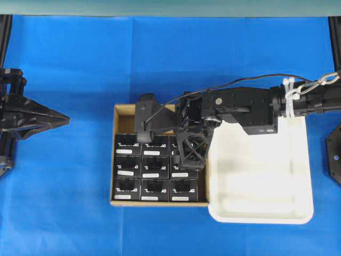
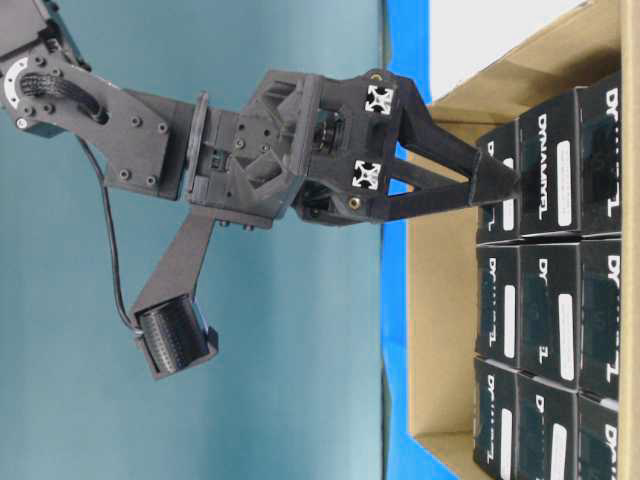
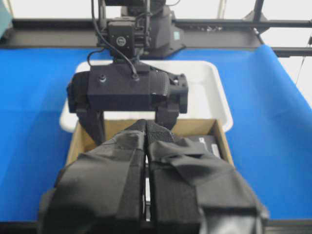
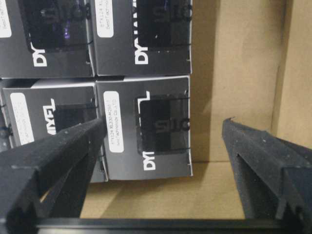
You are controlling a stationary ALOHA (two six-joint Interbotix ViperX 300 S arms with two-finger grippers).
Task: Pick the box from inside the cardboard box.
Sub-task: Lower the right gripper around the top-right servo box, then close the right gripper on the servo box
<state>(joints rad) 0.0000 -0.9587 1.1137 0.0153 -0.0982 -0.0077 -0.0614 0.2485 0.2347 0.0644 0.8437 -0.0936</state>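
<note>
Right wrist view: right gripper wide open over box at carton corner; holds nothing | left gripper shut; away at tabletop edge

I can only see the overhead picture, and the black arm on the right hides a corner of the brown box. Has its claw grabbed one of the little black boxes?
Observer: Not yet. The right wrist view shows the right end effector open, straddling one black box without squeezing it.
Operator: Is there room beside that box?
Observer: On one side. One finger hangs over the bare floor of the cardboard box, and the other hangs over a neighbouring box.
Operator: And the other arm's claw?
Observer: The left wrist view shows the left end effector shut, pads pressed together.
</note>
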